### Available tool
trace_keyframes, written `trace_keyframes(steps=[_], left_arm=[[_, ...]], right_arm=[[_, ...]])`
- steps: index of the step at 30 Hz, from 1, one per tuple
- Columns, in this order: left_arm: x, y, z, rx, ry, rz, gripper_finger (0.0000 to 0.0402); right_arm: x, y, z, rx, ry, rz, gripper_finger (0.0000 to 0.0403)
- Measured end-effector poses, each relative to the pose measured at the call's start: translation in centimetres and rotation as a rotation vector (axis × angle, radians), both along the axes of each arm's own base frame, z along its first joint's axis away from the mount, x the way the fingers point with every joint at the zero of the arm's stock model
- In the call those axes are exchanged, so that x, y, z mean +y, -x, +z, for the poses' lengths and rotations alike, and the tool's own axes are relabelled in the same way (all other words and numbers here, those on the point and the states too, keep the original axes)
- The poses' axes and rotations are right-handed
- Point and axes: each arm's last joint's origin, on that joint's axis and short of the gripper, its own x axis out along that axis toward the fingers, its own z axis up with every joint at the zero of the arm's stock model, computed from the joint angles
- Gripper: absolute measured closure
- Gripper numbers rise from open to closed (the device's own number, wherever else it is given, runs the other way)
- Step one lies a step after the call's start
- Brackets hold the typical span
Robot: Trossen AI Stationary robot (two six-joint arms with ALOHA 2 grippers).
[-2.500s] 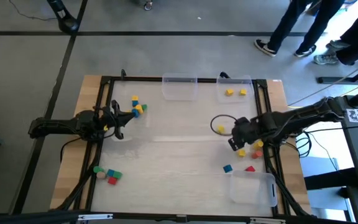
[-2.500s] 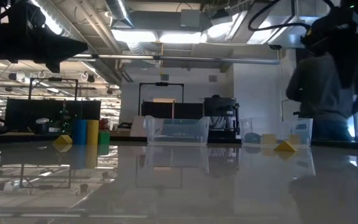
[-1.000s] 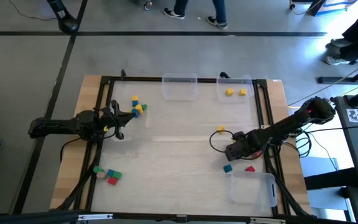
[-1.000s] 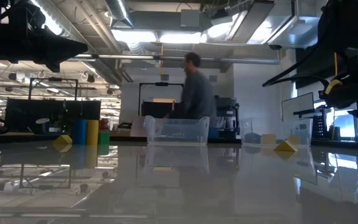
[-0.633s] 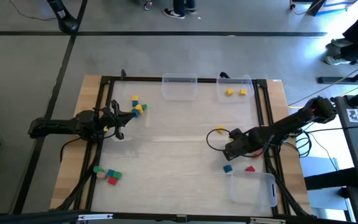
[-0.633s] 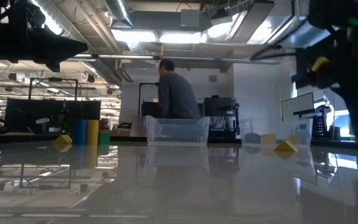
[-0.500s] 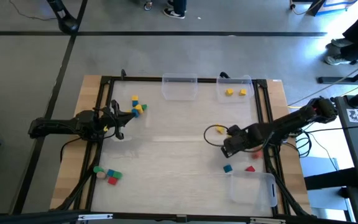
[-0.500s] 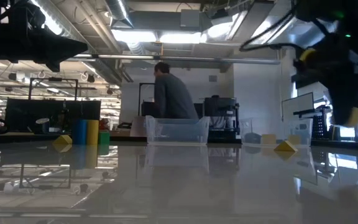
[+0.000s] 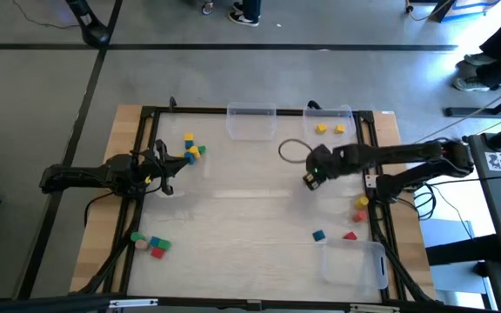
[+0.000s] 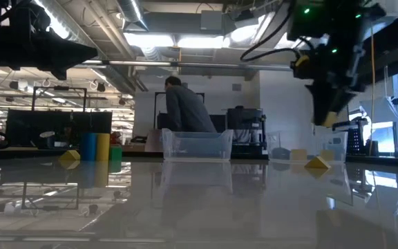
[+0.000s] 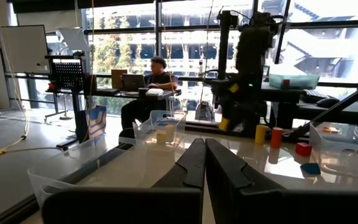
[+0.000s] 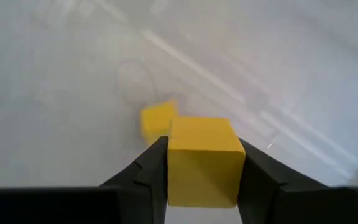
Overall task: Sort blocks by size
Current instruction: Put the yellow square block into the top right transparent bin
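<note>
Right gripper (image 12: 199,186) jaws clamped a yellow block (image 12: 202,160) by opposite flat faces; it looked light, rigid, smooth. Left gripper (image 11: 204,163) jaws shut, empty.

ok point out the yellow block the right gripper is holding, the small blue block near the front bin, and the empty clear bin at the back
yellow block (image 12: 202,160), right wrist view, its front face between the fingers
small blue block (image 9: 318,236), high view, its top
empty clear plastic bin (image 9: 251,131), high view, its near wall

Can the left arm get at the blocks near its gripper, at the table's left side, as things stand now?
Probably yes. The left gripper, shut and empty, hovers beside the blocks, and nothing lies between them. The right gripper, holding a yellow block, is far off.
</note>
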Motion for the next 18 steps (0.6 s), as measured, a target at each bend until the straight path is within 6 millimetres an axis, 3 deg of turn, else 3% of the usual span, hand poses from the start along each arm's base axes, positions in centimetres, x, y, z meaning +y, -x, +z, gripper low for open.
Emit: trace_keyframes(steps=[10,18], left_arm=[[0.0,0.0,0.0,0.002,-0.007,0.001,0.0402],[0.0,0.0,0.0,0.006,-0.007,0.001,0.0402]], right_arm=[[-7.5,-0.4,1.3,-0.188,0.178,-0.058,0.0264],[-12.7,1.0,2.5,-0.295,0.342,-0.159,0.0262]])
